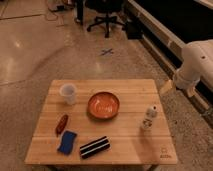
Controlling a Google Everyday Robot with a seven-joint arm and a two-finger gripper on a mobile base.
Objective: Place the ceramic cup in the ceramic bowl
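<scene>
The ceramic cup (68, 93), small, plain and white, stands upright on the back left of the wooden table (130, 142). The ceramic bowl (104, 105), wide, shallow and orange-brown, sits near the table's middle, just right of the cup and apart from it. It looks empty. The white arm (196, 67) comes in from the right edge of the view. My gripper (166, 88) is at its end, raised beside the table's back right corner, far from both the cup and the bowl.
A small white bottle with dark marks (149, 118) stands at the table's right. A red-brown object (61, 123), a blue sponge (67, 142) and a black-and-white striped object (94, 146) lie along the front left. An office chair (104, 15) stands on the floor behind.
</scene>
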